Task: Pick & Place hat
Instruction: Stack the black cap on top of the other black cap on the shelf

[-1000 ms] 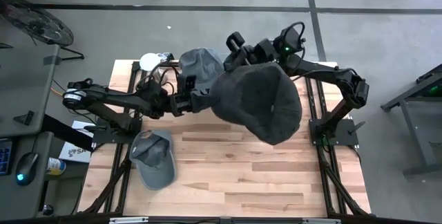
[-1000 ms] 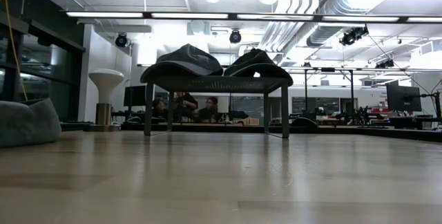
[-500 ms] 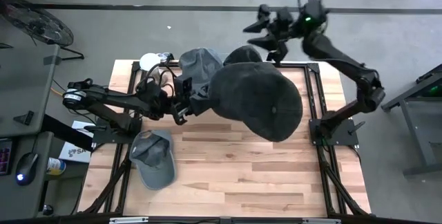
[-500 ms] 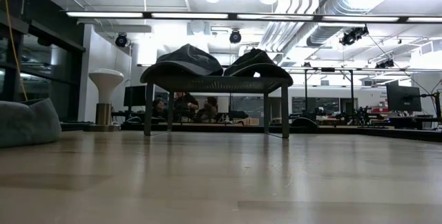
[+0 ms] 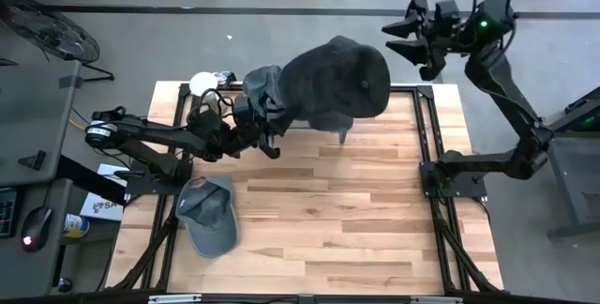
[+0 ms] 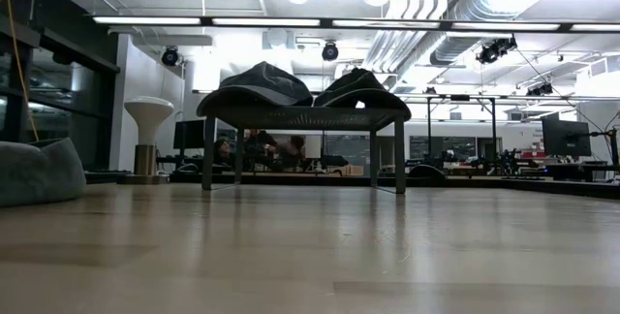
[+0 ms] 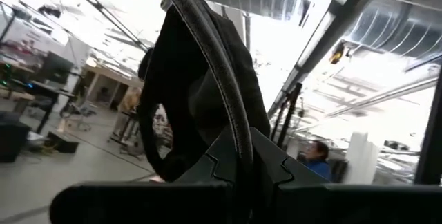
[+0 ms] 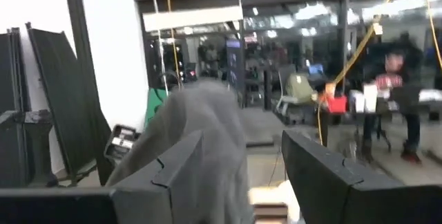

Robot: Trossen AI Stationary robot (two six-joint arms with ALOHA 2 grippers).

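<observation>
While the left gripper (image 5: 265,138) is clamped on the rim of the large dark grey cloth hat (image 5: 336,81), that hat hangs in the air over the far edge of the pale wooden plank table (image 5: 309,220), well above the boards. Its long axis runs roughly across the table from the clamped rim out toward the right side, with the rounded crown facing up at the overhead camera and a leg of a small stand showing below its near edge. In the left wrist view the hat's dark brim (image 7: 207,65) rises as a curved band straight out of the closed fingers (image 7: 235,165).

Behind the left gripper, a second grey cap (image 5: 267,83) sits on the small stand at the far left part of the table, next to a small white round object (image 5: 202,83). A third grey baseball cap (image 5: 208,216) lies flat near the table's left edge, its brim toward the near side and well apart from the held hat.

The right gripper (image 5: 412,39) is raised beyond the table's far right corner, over the grey floor, its two fingers spread apart and gripping nothing. Most of the table's middle, right side and near half is bare wood, bounded by the black frame rails (image 5: 429,135) along each side.
</observation>
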